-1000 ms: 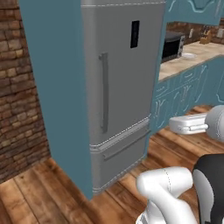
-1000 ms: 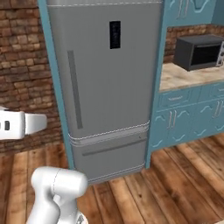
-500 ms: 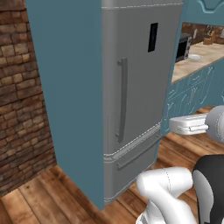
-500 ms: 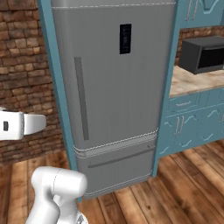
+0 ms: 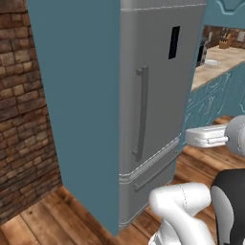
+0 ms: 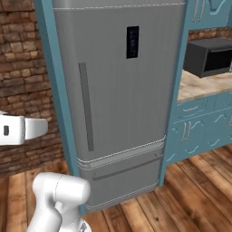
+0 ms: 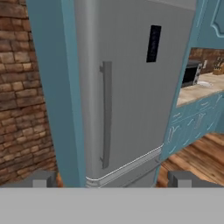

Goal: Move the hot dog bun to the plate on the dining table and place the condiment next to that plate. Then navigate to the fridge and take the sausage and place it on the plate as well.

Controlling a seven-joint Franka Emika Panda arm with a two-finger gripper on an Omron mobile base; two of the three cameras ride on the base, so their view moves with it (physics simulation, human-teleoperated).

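Currently the fridge [image 6: 118,90] fills centre frame, door closed. The gripper [image 7: 113,178] fingers stand apart, empty. Risk: misaligning with the door handle [image 7: 105,114] causes a slipped pull.

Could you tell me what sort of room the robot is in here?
It looks like a home kitchen: a tall steel fridge with its doors shut, a black microwave on a stone counter, and teal cabinets against a brick wall.

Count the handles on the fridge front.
2: a long vertical handle on the upper door of the fridge, and a horizontal bar handle on the lower drawer. Nothing hints at others.
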